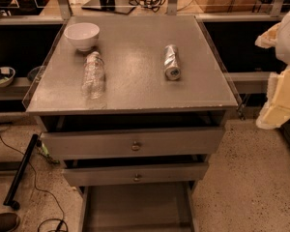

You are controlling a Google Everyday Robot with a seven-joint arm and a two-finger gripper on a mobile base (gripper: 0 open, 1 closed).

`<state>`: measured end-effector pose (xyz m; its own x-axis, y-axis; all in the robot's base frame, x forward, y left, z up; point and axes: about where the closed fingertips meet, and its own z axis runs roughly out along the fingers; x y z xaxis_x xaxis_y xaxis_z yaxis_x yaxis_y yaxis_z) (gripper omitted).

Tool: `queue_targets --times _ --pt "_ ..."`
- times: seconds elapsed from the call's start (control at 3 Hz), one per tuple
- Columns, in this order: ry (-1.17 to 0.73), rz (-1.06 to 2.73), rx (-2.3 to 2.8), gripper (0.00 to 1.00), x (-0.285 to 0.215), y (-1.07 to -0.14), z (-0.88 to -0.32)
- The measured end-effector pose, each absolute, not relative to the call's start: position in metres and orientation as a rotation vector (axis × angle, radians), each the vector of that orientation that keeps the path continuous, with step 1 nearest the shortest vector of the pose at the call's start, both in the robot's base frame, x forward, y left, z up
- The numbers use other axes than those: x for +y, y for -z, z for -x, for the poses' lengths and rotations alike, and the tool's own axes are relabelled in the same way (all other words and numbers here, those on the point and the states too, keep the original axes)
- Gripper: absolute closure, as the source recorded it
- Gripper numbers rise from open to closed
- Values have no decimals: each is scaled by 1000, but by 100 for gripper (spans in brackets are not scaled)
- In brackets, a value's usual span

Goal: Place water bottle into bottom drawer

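The water bottle (pixel 94 74) lies on its side on the left part of the grey cabinet top (pixel 135 88), clear and crinkled, with its cap end towards the white bowl. Below, the bottom drawer (pixel 135 208) is pulled out, showing a flat grey floor with nothing on it. My gripper (pixel 282 96) shows as cream-coloured parts at the right edge of the camera view, well above the cabinet top and off to its right. It is well apart from the bottle and holds nothing that I can see.
A white bowl (pixel 81 35) stands at the back left of the top, close to the bottle. A silver can (pixel 171 62) lies right of centre. Two upper drawers (pixel 134 143) with round knobs stick out slightly. Cables and a black pole (pixel 20 172) lie on the floor at left.
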<state>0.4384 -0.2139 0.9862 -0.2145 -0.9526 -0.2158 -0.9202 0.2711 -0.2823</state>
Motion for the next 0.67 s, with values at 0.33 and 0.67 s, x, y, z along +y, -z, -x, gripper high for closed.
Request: queue_targets --times 0.33,0.67 --pt "132 1705 2204 0 -213 -987 -438" --pt "133 1726 2194 0 -197 -994 -428"
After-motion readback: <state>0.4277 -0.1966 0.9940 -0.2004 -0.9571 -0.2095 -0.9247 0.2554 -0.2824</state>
